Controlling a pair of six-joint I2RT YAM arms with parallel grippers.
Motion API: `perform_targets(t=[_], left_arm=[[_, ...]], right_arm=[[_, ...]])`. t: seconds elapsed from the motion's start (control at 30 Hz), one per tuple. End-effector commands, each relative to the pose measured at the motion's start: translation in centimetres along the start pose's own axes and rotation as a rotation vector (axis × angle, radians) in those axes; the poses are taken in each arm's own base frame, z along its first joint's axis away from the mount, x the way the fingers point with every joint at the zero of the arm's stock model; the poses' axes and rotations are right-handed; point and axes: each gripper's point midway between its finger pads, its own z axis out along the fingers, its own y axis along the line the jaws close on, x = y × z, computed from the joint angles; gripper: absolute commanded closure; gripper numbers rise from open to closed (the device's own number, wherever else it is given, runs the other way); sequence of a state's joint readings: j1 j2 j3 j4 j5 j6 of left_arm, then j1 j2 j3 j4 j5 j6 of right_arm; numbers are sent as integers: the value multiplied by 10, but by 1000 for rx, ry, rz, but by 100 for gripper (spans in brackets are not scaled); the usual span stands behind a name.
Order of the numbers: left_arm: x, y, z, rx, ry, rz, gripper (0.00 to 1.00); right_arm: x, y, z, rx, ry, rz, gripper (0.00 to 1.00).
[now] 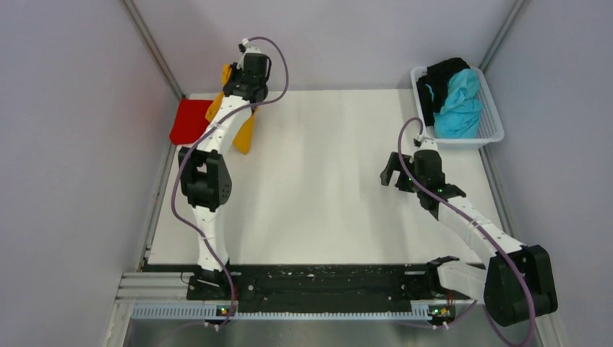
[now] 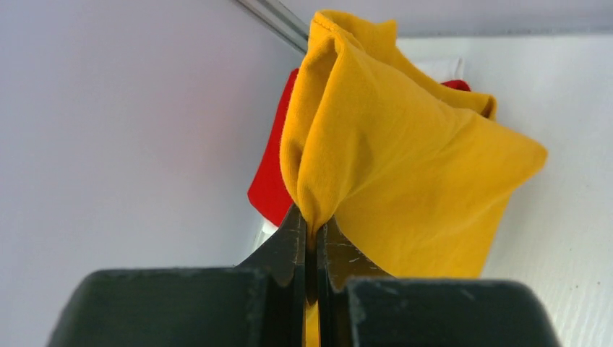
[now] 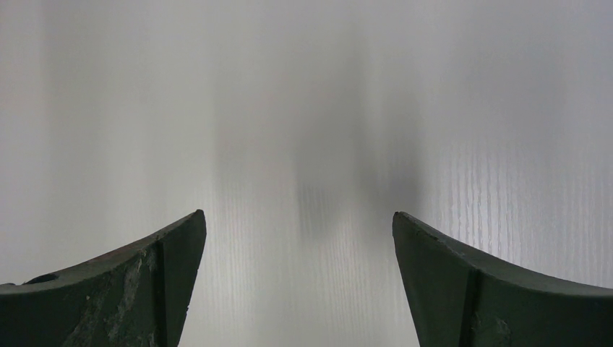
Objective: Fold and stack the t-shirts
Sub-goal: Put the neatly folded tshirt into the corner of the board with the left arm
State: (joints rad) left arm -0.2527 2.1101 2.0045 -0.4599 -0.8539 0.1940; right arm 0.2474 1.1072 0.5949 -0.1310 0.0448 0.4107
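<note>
My left gripper (image 1: 233, 72) is raised at the back left and is shut on a bunched fold of the orange-yellow t-shirt (image 1: 246, 134), which hangs from it; the wrist view shows the cloth (image 2: 405, 166) pinched between the jaws (image 2: 312, 230). The red t-shirt (image 1: 191, 121) lies folded flat on the table at the back left, partly behind the hanging shirt (image 2: 271, 181). The turquoise t-shirt (image 1: 459, 105) and the black t-shirt (image 1: 441, 79) lie crumpled in the white basket. My right gripper (image 1: 390, 170) is open and empty over bare table (image 3: 298, 220).
The white basket (image 1: 494, 119) stands at the back right corner. Grey walls enclose the table on the left, back and right. A black rail (image 1: 325, 278) with the arm bases runs along the near edge.
</note>
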Motion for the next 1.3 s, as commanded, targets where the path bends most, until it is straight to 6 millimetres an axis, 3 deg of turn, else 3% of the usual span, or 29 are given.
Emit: perform_targets(t=[0.0, 0.3, 0.8, 1.0, 1.27], left_arm=[[-40, 24, -10, -13, -90, -44, 100], [-77, 47, -36, 44, -160, -148, 100], [-102, 69, -52, 49, -214, -207, 100], [-102, 77, -52, 37, -215, -210, 100], [-77, 68, -22, 36, -150, -193, 100]], right_arm=[[-28, 3, 0, 16, -66, -15, 2], [-26, -1, 7, 44, -43, -23, 2], [-12, -10, 21, 89, 8, -16, 2], [-15, -10, 19, 90, -1, -15, 1], [-18, -10, 17, 95, -8, -18, 1]])
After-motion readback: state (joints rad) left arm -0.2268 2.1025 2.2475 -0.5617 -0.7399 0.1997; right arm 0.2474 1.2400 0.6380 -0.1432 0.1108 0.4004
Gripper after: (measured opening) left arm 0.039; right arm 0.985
